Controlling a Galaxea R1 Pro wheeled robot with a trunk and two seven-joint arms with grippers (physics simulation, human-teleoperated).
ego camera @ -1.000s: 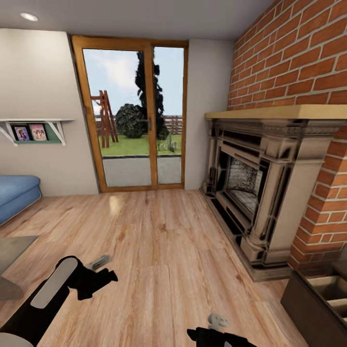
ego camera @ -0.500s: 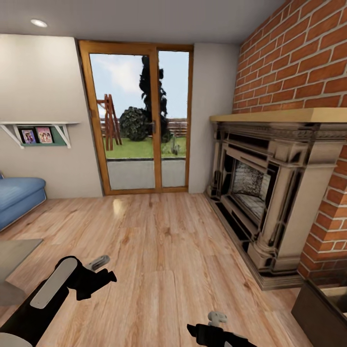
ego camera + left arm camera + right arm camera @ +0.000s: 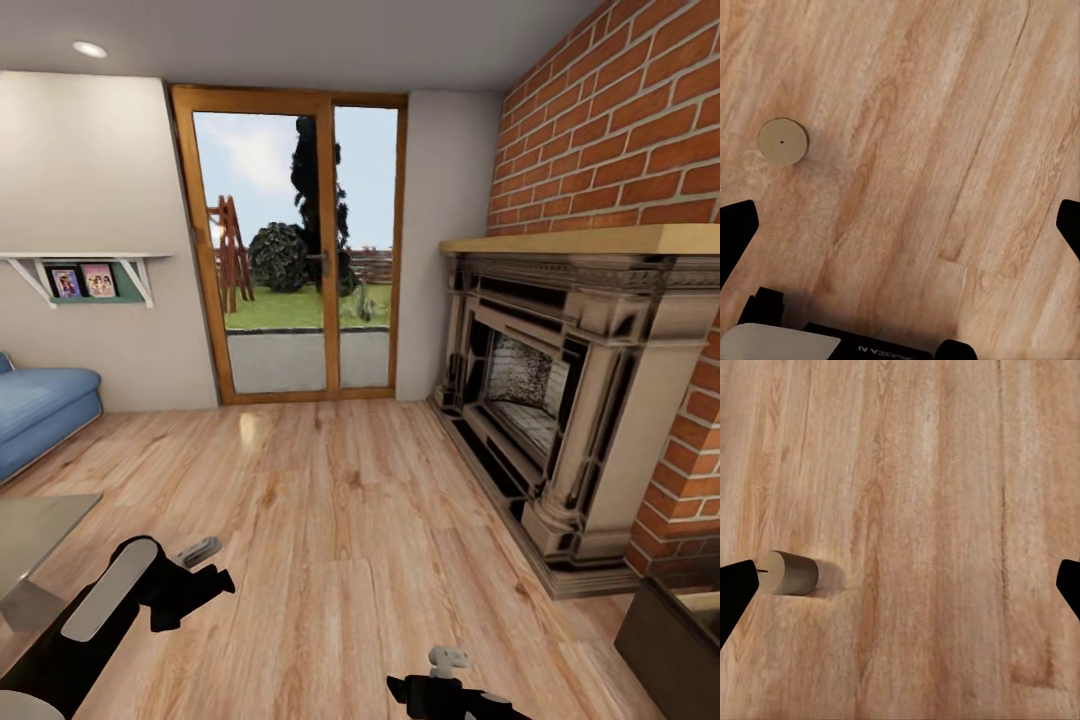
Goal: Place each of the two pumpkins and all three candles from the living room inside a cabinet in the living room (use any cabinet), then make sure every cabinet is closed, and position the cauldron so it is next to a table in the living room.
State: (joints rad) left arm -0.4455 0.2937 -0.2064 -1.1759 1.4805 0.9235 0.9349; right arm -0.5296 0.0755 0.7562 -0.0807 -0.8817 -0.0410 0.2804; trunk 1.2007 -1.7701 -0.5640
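A candle (image 3: 789,573) lies on the floor (image 3: 350,520) well short of the open cabinet (image 3: 672,640) beside the fireplace (image 3: 560,400), and both grippers (image 3: 900,225) (image 3: 900,589), fingers spread and empty, are well above the floor.

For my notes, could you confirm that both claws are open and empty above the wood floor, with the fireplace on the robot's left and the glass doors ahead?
Not quite: the fireplace is on the robot's right, as the head view shows. The rest holds: the left claw and right claw are open and empty above the wood floor, with the glass doors ahead.
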